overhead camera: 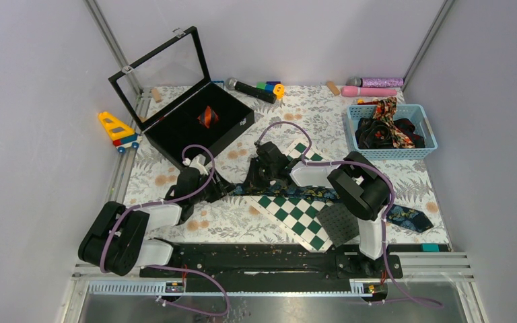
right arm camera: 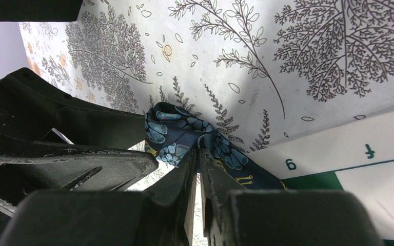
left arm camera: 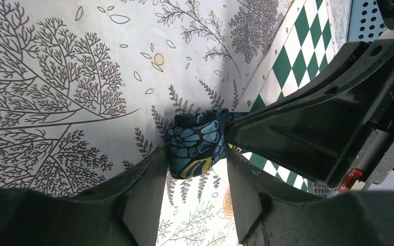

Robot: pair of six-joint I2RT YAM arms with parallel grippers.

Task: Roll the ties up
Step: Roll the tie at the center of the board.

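A dark navy tie with blue floral print (overhead camera: 323, 194) lies across the green-and-white chequered board (overhead camera: 295, 219), its wide end at the right (overhead camera: 410, 219). Its left end is folded into a small roll (left arm camera: 197, 141) (right arm camera: 177, 136). My left gripper (overhead camera: 223, 190) (left arm camera: 195, 161) is around that roll from the left, part open and not yet closed on it. My right gripper (overhead camera: 252, 180) (right arm camera: 199, 148) is shut on a fold of the same tie beside the roll. A rolled red-orange striped tie (overhead camera: 207, 116) sits in the black box (overhead camera: 175, 131).
The black box stands at the back left with its glass lid (overhead camera: 168, 60) open. A blue basket (overhead camera: 394, 153) at the back right holds more ties (overhead camera: 387, 128). A toy truck (overhead camera: 118, 130), a microphone (overhead camera: 250, 89) and pink items (overhead camera: 370, 91) lie along the edges.
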